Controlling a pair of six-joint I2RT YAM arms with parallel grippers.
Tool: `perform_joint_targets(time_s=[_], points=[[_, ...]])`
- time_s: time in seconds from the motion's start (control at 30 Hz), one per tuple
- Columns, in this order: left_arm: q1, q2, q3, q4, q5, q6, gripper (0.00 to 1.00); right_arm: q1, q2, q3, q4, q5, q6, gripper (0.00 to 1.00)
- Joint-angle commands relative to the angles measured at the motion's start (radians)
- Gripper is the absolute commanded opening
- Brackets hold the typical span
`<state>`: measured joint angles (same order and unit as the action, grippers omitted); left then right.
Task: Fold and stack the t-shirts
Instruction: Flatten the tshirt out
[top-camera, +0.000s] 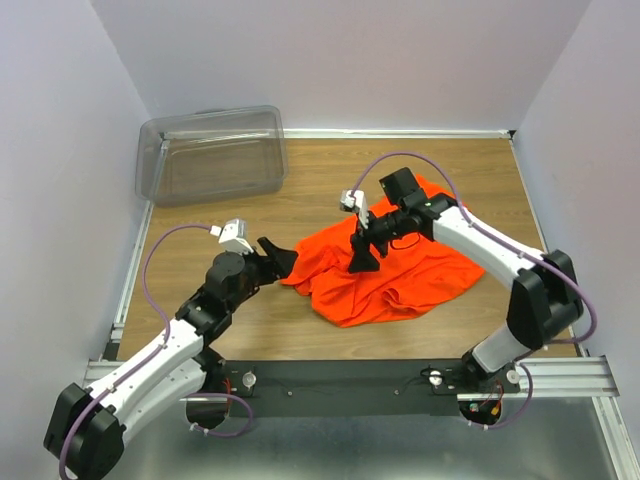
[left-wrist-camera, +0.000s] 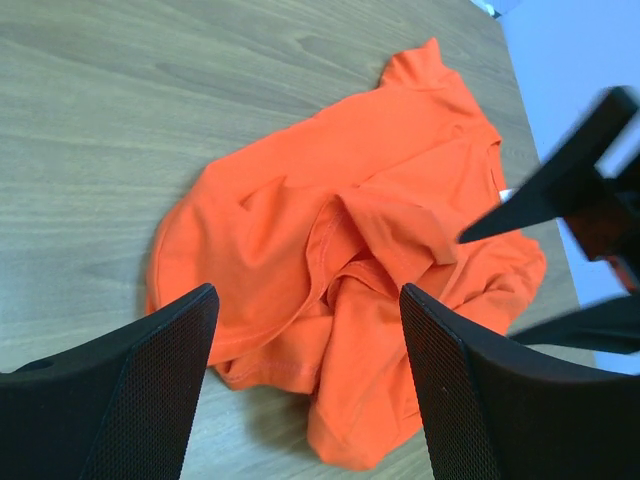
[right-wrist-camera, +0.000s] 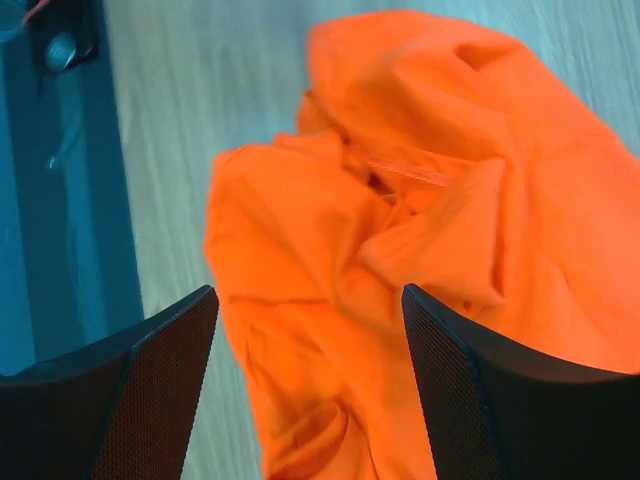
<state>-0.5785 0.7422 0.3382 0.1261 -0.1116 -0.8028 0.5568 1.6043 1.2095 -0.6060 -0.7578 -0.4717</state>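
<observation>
Broadly, the wooden table (top-camera: 300, 335) carries a clear plastic bin (top-camera: 212, 155) at its far left corner; the orange t-shirt (top-camera: 400, 275) lies crumpled right of centre; the right gripper (top-camera: 362, 255) hangs over it, jaws wide, gripping nothing; the left gripper (top-camera: 278, 258), equally spread and empty, sits just beside the shirt's left edge.
</observation>
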Motion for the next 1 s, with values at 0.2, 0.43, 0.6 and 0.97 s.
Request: perform_joint_targets(time_s=[0.2, 0.43, 0.6, 0.97], points=[[0.008, 0.13, -0.119, 0.026, -0.011, -0.222, 0.78, 0.155, -0.122, -0.181, -0.241, 0.008, -0.397, 0.79], [0.016, 0.334, -0.033, 0.063, -0.045, -0.269, 0.75, 0.37, -0.066, -0.22, 0.008, 0.253, -0.19, 0.73], [0.022, 0.482, 0.033, 0.049, -0.085, -0.299, 0.65, 0.456, -0.004, -0.208, 0.099, 0.396, -0.122, 0.72], [0.048, 0.478, 0.068, 0.05, -0.128, -0.233, 0.07, 0.517, 0.134, -0.165, 0.172, 0.499, -0.012, 0.3]])
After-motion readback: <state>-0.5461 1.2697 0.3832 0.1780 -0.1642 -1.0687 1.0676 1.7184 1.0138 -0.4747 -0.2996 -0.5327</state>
